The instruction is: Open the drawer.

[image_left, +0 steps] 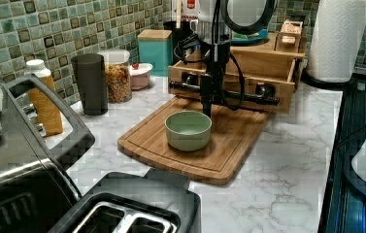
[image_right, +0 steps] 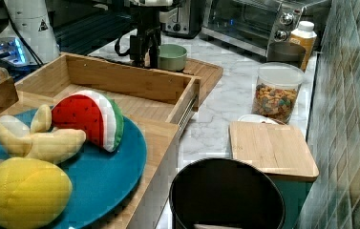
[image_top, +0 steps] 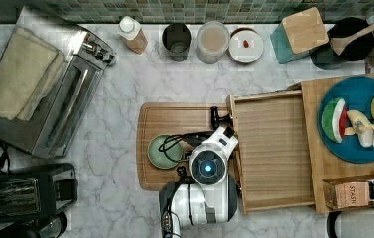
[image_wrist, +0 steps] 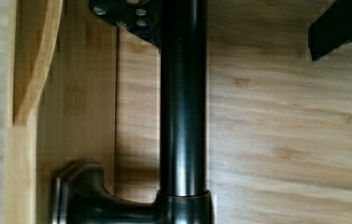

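Observation:
The bamboo drawer (image_top: 274, 148) stands pulled out from its wooden unit (image_top: 318, 163), over the cutting board's (image_top: 174, 119) edge; its slatted bottom is bare. Its long black bar handle (image_left: 241, 95) runs along the drawer front (image_left: 234, 82). My gripper (image_left: 206, 97) hangs straight down at the handle (image_wrist: 183, 116), open. The bar lies between the two fingers, close against one finger (image_wrist: 127, 14), with a wide gap to the other finger (image_wrist: 341, 28). In the right view the gripper (image_right: 142, 52) sits just beyond the drawer's (image_right: 120, 95) front wall. The arm's wrist (image_top: 209, 166) covers most of the handle in the top view.
A green bowl (image_top: 164, 151) sits on the cutting board close to the arm. A blue plate (image_top: 358, 148) of toy fruit and a tea box (image_top: 353, 193) rest on the unit. Jars (image_top: 213, 40) line the tiled wall; a toaster oven (image_top: 60, 104) and toaster (image_top: 21, 193) stand at the top view's left.

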You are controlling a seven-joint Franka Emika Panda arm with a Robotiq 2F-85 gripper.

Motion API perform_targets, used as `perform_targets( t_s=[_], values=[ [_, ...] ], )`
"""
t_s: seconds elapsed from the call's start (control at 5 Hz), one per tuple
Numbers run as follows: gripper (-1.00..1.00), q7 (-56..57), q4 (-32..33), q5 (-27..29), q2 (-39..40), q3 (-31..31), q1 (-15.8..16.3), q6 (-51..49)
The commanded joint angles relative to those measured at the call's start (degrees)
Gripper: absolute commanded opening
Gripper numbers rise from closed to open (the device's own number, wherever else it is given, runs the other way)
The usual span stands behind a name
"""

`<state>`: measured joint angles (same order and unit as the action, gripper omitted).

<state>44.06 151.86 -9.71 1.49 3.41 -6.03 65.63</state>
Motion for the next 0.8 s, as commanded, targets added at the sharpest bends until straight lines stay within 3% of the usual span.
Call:
perform_targets(
  t_s=[0.2, 0.6, 0.8],
  values=[
    [1.0, -7.84, 3.87, -1.36, -5.2, 5.79, 5.89, -0.26],
    [1.0, -7.79, 3.9, -1.28, -5.21, 6.32, 5.38, -0.24],
    [1.0, -8.03, 3.87, -1.64, -5.18, 3.96, 7.68, -0.26]
  ],
)
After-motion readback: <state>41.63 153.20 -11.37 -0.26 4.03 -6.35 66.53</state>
